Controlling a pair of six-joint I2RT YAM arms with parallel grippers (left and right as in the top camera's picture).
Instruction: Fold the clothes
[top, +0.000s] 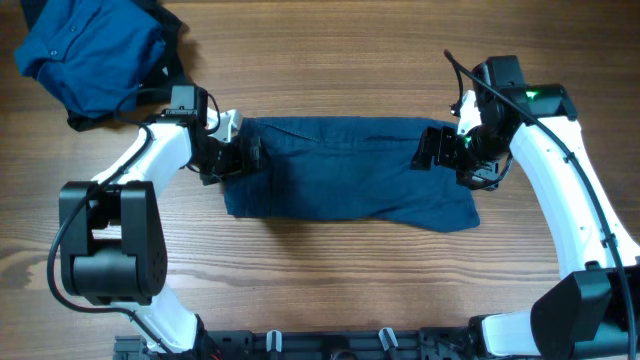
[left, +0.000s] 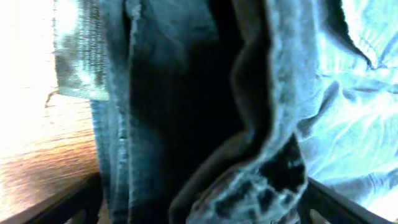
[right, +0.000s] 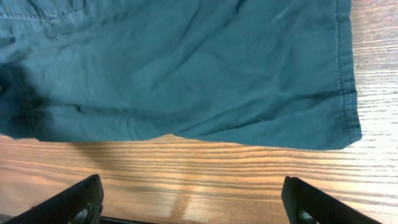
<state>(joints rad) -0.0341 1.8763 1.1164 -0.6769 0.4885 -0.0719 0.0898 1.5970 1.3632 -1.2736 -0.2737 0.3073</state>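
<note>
We see the wooden table (top: 330, 290) carrying two garments, well apart from each other. The larger is the dark navy shorts (top: 340, 175), spread as a broad band across the middle of the table between the two arms. Their top edge is fairly straight, and their lower edge sags and flares a little toward the right. We cannot tell from above whether they already lie doubled over. The brighter blue shirt (top: 85, 45) sits in the far corner on the left, crumpled in a heap with something dark under it.

The left gripper (top: 248, 153) is at the left end of the shorts. In its wrist view the cloth fills the frame in bunched ridges, with a ribbed band showing at the upper left. The fingers (left: 68, 204) stand wide at either side with fabric heaped between them and not pinched. The right gripper (top: 432, 150) is over the right end. Its fingers (right: 74, 200) are also spread wide, with only bare wood between them, and the stitched hem (right: 345, 93) lies just ahead.

We judge the task to be in its early part. The shorts are laid out and roughly squared, and both arms look placed to take an end each. A neat fold across the length is not yet made, some wrinkles need smoothing, and the shirt is wholly unfolded.
</note>
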